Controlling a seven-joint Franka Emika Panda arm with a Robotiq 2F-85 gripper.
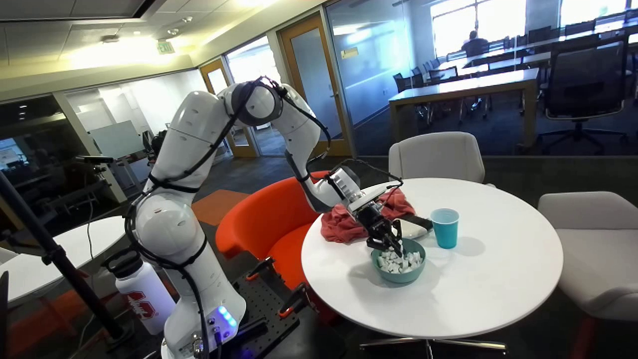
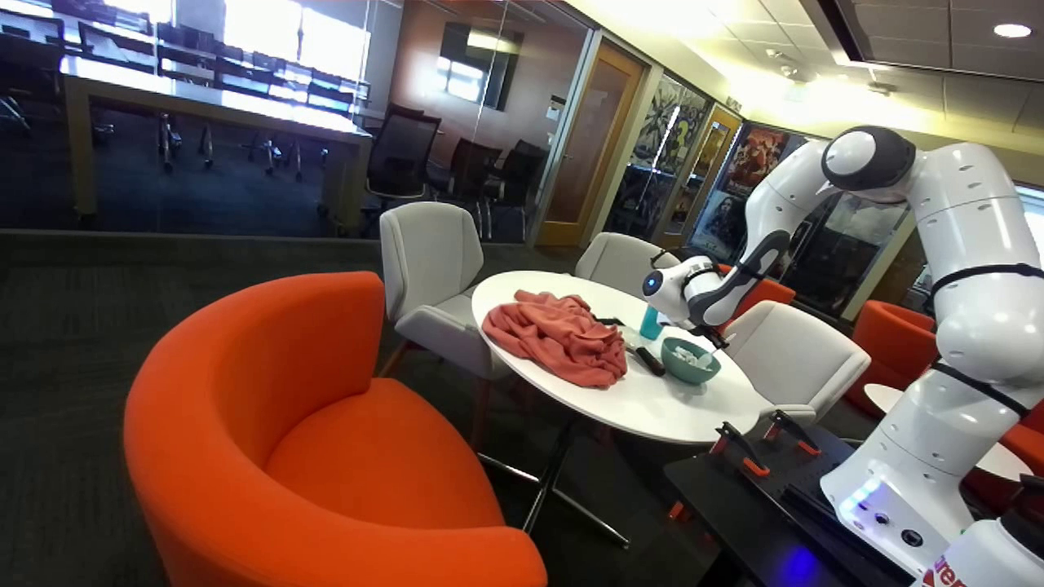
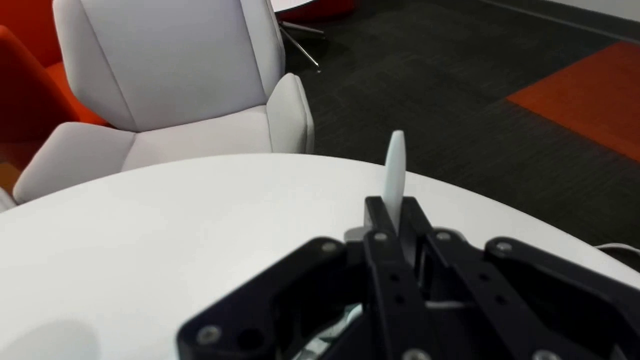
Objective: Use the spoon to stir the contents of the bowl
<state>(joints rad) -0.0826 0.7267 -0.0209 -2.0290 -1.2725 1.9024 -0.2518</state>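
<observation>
My gripper (image 3: 397,215) is shut on a pale white spoon (image 3: 395,167); one end of the spoon sticks up past the fingertips in the wrist view. In an exterior view the spoon (image 2: 708,357) slants down into the green bowl (image 2: 689,374). The bowl also shows in an exterior view (image 1: 398,277), upright on the round white table. It holds many small white pieces (image 1: 391,264). My gripper (image 1: 400,248) is low over the bowl's far side, fingertips close to the pieces. In the wrist view the pieces (image 3: 320,342) show only partly behind the fingers.
A blue cup (image 1: 445,229) stands on the table (image 1: 488,294) near the bowl. A white item with a dark handle (image 1: 412,228) and a crumpled red cloth (image 2: 563,338) lie beside it. Chairs (image 2: 783,359) surround the table.
</observation>
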